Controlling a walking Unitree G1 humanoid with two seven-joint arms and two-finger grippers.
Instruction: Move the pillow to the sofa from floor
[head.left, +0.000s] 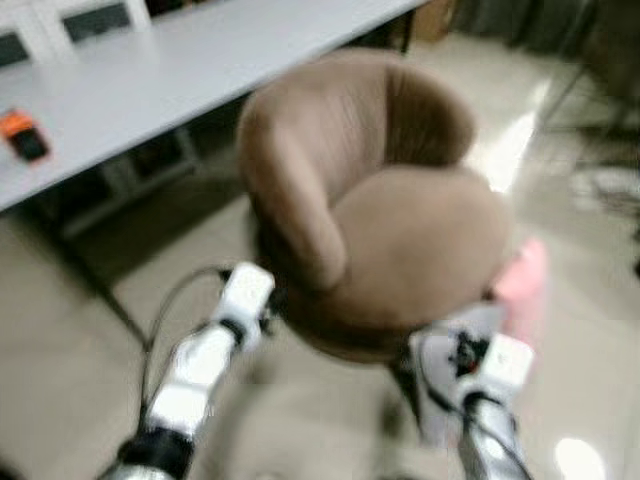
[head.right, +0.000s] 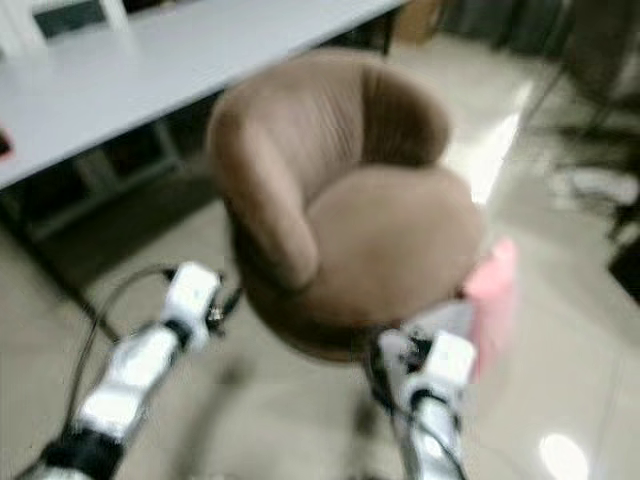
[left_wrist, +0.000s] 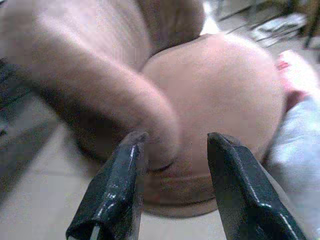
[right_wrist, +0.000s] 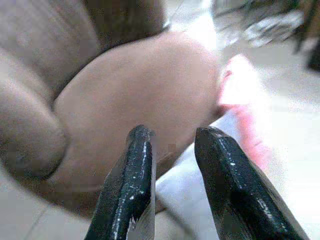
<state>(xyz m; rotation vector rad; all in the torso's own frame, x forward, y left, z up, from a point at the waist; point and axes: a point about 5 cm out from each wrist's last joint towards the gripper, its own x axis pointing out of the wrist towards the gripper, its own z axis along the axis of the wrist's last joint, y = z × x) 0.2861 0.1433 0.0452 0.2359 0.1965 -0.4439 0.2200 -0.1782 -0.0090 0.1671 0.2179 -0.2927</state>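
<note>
The brown round sofa chair (head.left: 400, 240) stands on the tiled floor right in front of me. A pink pillow (head.left: 525, 285) lies on the floor against its right side, with a pale grey part (right_wrist: 185, 185) lower down. My left gripper (left_wrist: 175, 142) is open and empty, and points at the chair's left armrest (left_wrist: 100, 85). My right gripper (right_wrist: 174, 132) is open too, held before the seat's front right edge, with the pink pillow (right_wrist: 240, 95) just beyond its fingers. Both silver arms (head.left: 200, 370) reach forward toward the chair. The views are blurred.
A long grey table (head.left: 150, 70) stands behind the chair at the back left, with an orange and black device (head.left: 22, 135) on it. A thin dark table leg (head.left: 100, 290) comes down at the left. Cables and clutter (head.left: 610, 185) lie on the glossy floor at the far right.
</note>
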